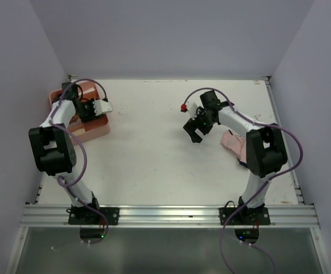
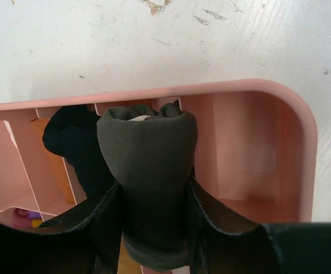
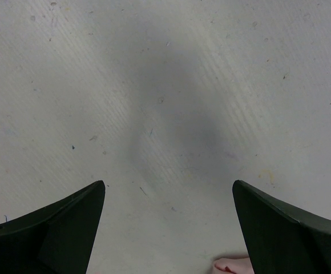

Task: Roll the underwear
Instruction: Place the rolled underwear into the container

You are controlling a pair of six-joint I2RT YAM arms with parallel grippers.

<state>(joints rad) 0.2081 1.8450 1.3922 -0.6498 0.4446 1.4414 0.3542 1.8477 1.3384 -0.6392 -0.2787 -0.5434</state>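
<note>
Left pincer (image 2: 153,197) is clasping the seemingly soft, dark olive underwear roll (image 2: 148,148) mid-length between its jaws; right pincer (image 3: 168,182) is gaping empty.

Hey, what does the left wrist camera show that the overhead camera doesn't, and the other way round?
Only the left wrist view: the rolled olive underwear clamped in the left hand at the pink tray, plus the tray's dividers and a black cloth item in the neighbouring compartment.
Only the overhead view: the right hand, open above the table, and the pale pink underwear lying beside the right arm.
Both: the pink tray, the left hand at it, and the white table.
</note>
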